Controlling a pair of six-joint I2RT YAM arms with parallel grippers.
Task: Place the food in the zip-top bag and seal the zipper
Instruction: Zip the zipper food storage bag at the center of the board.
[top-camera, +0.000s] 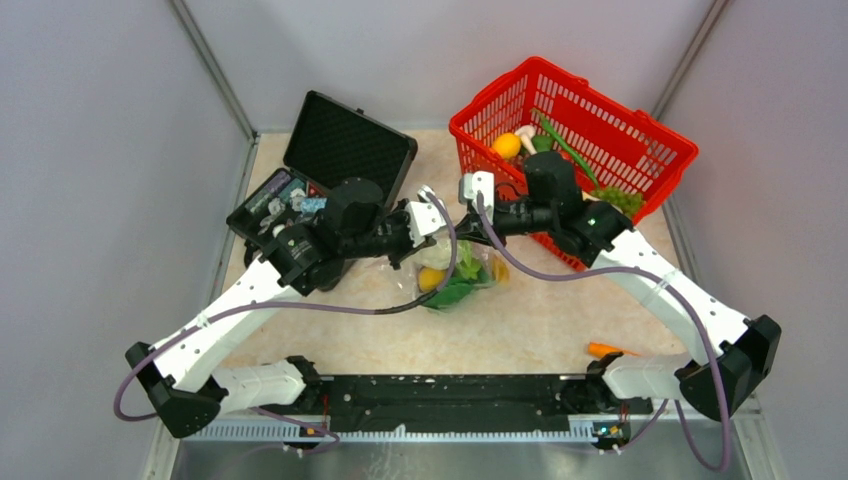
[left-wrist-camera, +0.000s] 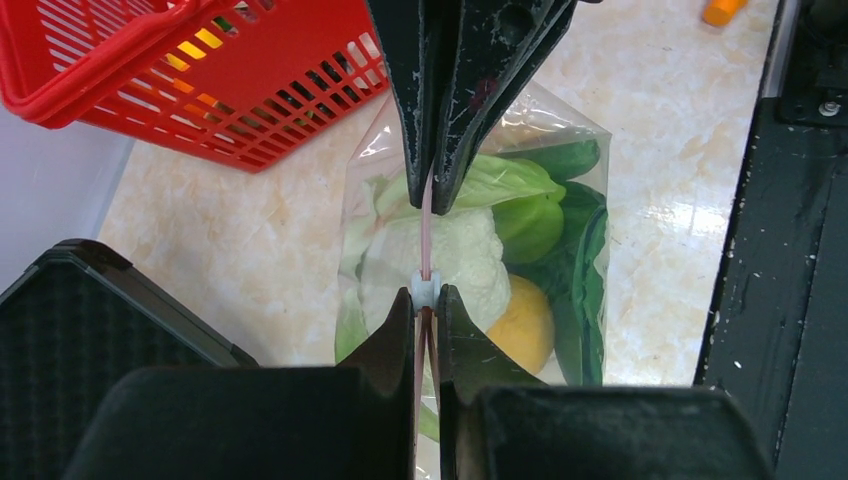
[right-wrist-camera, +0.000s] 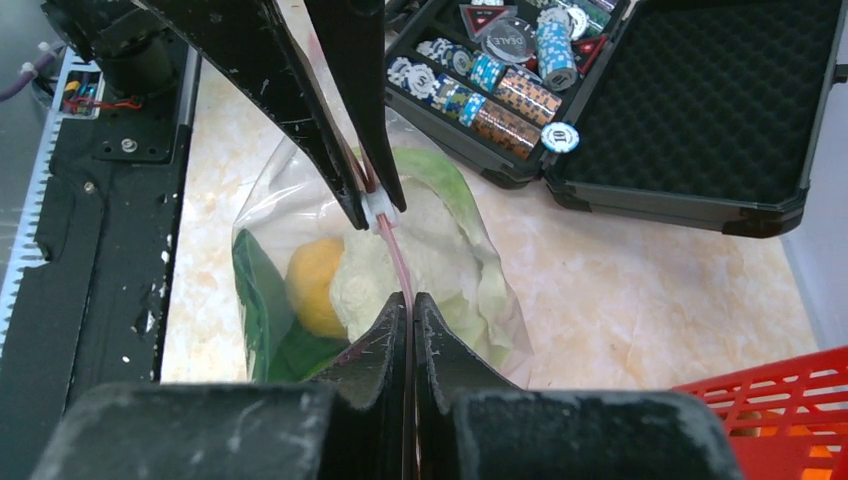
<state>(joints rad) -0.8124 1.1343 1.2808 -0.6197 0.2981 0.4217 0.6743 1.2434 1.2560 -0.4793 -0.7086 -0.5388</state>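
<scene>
Pink zipper (left-wrist-camera: 427, 228) of 1 bag (left-wrist-camera: 583, 145) clamped by left pincer (left-wrist-camera: 427, 302), right pincer (right-wrist-camera: 408, 306).

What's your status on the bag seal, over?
Left gripper shut on zipper at its white slider. Right gripper shut on zipper further along. Zip-top bag held between them, food inside. Nothing on the strip between them.

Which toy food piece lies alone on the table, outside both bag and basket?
The small orange carrot-like piece near the right arm's base; the others sit in the clear plastic bag or the red mesh basket.
</scene>
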